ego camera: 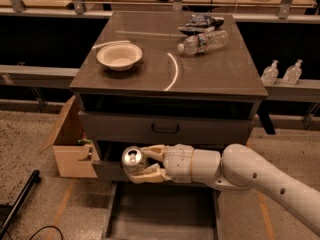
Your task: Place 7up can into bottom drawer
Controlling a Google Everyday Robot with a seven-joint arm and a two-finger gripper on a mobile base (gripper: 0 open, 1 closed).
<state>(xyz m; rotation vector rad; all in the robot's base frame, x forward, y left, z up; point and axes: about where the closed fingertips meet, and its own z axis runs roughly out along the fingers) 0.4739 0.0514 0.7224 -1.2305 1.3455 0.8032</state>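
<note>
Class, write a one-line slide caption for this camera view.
The gripper holds the 7up can above the open bottom drawer, bowl and bottle on the cabinet top.
</note>
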